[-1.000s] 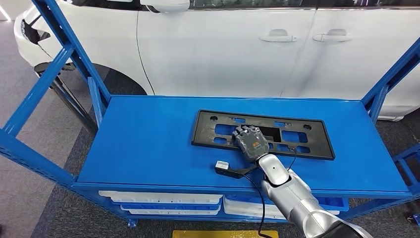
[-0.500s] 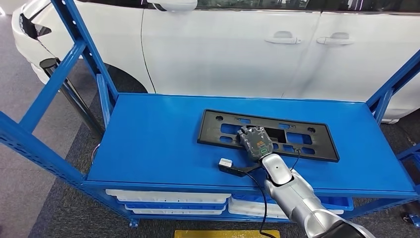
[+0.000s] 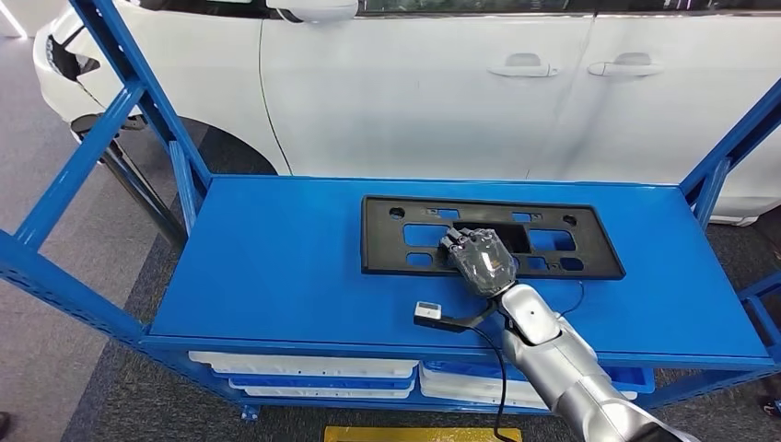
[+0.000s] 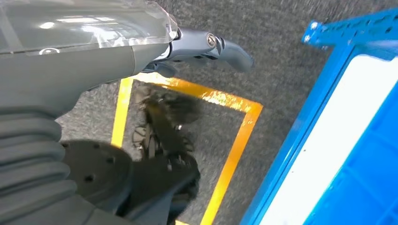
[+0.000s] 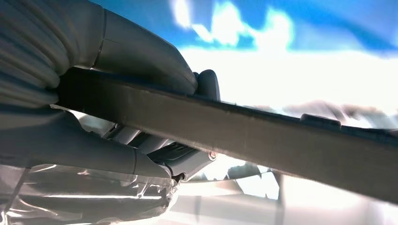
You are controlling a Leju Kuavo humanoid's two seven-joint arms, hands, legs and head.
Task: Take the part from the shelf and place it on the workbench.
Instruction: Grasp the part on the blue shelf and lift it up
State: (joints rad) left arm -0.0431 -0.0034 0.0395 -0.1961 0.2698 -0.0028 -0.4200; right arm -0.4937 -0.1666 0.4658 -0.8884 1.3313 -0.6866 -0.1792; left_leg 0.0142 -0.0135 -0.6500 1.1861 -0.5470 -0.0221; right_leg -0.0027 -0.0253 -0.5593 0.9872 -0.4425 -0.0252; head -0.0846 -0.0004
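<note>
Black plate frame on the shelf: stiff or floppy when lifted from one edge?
Black plate frame looks thin, long, full of cutouts: probably light and may flex. The right robot hand grips mid-span at the near edge, so sag is likely small. Flat, so it won't roll.

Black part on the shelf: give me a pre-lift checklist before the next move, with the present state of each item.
1. Right robot hand on the black part: ok; the right wrist view shows thumb and fingers on opposite faces of its edge.
2. Grip firmness: cannot tell.
3. Part off the shelf top: cannot tell.
4. Wrist cable away from the part: ok.
5. Left robot hand out of the way: ok, it hangs over the floor and holds nothing.
6. Space above the part: ok, nothing lies over it.
</note>
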